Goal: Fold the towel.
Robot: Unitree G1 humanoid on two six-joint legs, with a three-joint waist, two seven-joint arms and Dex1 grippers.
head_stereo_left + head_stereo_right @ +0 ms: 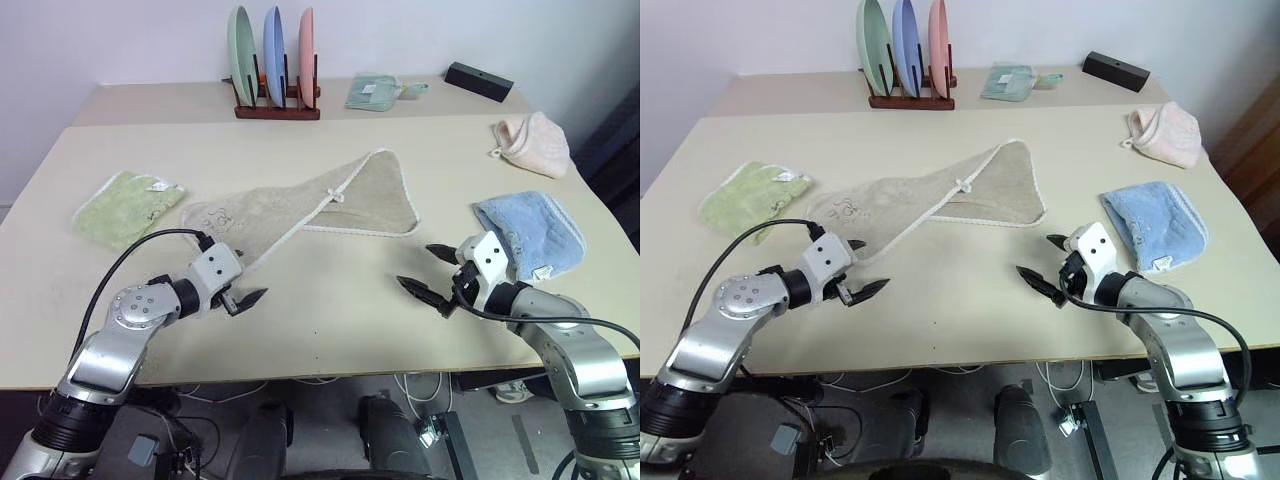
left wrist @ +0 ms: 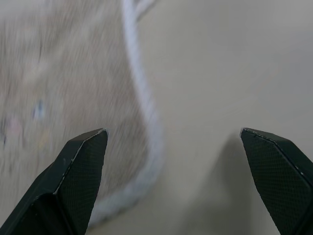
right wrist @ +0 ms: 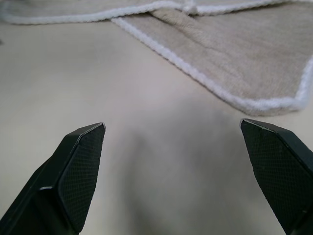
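The towel (image 1: 310, 205), beige with white trim, lies loosely folded into a long wedge across the middle of the table (image 1: 330, 320). Its wider end is at the right and its narrower end, with a faint motif, points left. My left gripper (image 1: 871, 265) hovers open just in front of that left corner. In the left wrist view the trimmed edge of the towel (image 2: 58, 73) curves between the fingers (image 2: 83, 166). My right gripper (image 1: 417, 266) is open over bare table, in front of the towel's right end and apart from it. The towel (image 3: 234, 54) lies ahead of it.
A light-green cloth (image 1: 125, 205) lies left of the towel and a light-blue cloth (image 1: 530, 230) right of my right gripper. A pink cloth (image 1: 535, 140) is at the far right. On the back table stand a plate rack (image 1: 275, 60), a teal cloth (image 1: 372, 92) and a black box (image 1: 478, 80).
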